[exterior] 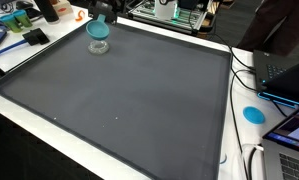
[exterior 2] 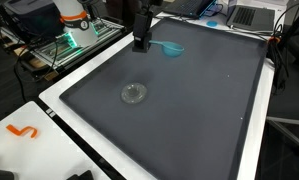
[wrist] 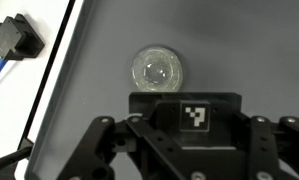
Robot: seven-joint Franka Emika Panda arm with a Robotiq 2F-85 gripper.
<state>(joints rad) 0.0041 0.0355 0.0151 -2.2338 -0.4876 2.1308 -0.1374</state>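
A small clear round glass piece (exterior 2: 134, 94) lies on the dark grey mat (exterior 2: 189, 110). In the wrist view the glass piece (wrist: 157, 72) sits just beyond the held teal object's black mount (wrist: 194, 130), which carries a square marker. A teal object (exterior 2: 172, 48) is held above the mat by its handle, and in an exterior view the teal object (exterior: 97, 28) appears right behind the glass piece (exterior: 97, 46). My gripper (exterior 2: 141, 42) hangs above the mat near its edge, holding the teal object and not touching the glass piece. Its linkages spread wide with the teal object held; the fingertips are out of the wrist view.
The mat covers a white table (exterior: 239, 150). A black block on a blue tool handle lies off the mat's edge. A blue disc (exterior: 253, 113), cables and laptops (exterior: 289, 75) crowd one side. An orange hook (exterior 2: 24, 131) lies on a separate white table.
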